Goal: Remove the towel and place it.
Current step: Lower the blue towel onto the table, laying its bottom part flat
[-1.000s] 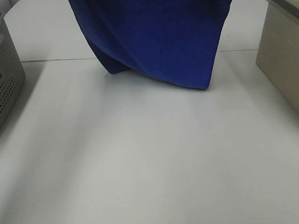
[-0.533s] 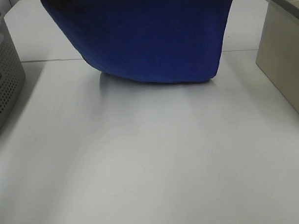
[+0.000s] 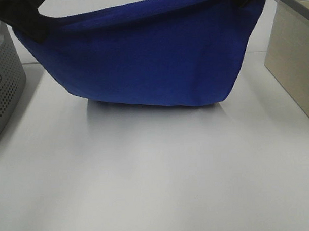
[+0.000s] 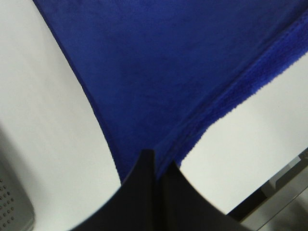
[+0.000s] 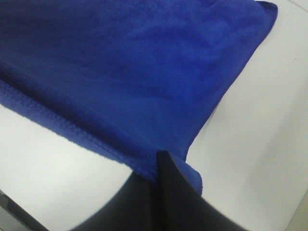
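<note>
Exterior high shows the towel [image 3: 152, 60] hanging spread over the far table [image 3: 157, 186], its lower edge about touching. Left gripper [image 4: 155, 161] and right gripper [image 5: 159, 161] are each clamped on an upper corner. It looks soft, light and floppy, so corner holds suit it.

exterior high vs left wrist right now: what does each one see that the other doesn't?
Only exterior high: the whole towel hanging spread wide over the table, and the beige box at the right. Only left wrist: a close look at the left gripper, its jaws shut on the towel's hemmed edge. Both: blue towel, white table, grey basket.
</note>
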`<state>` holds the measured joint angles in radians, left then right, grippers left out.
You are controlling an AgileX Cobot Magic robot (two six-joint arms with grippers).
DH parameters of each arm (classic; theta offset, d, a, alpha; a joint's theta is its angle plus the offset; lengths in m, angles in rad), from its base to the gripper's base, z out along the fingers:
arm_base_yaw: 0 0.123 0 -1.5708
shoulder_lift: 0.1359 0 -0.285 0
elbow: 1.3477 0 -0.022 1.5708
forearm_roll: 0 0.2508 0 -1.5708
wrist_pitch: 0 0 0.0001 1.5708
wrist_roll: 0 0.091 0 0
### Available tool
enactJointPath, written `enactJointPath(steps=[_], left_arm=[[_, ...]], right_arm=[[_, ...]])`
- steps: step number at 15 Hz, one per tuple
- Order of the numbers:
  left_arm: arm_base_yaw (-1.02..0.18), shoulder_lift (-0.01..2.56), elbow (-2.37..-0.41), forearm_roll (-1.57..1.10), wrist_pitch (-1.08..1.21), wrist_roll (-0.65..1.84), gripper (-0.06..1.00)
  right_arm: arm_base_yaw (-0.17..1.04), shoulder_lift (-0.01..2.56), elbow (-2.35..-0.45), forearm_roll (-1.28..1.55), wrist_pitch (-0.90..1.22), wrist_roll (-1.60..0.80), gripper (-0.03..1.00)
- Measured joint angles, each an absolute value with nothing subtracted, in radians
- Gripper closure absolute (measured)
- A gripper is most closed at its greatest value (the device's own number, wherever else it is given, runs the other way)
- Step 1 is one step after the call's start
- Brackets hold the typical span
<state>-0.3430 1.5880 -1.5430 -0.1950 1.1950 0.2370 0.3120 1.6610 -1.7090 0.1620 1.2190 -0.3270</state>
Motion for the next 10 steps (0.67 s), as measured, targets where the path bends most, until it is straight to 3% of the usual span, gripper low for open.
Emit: enactJointPath(steps=[10], left_arm=[[-0.343, 1.379, -1.355, -0.305, 1.17, 0.168, 0.94]], right_arm=[[0.321, 1.534, -1.627, 0.174, 1.222, -0.322, 0.95]])
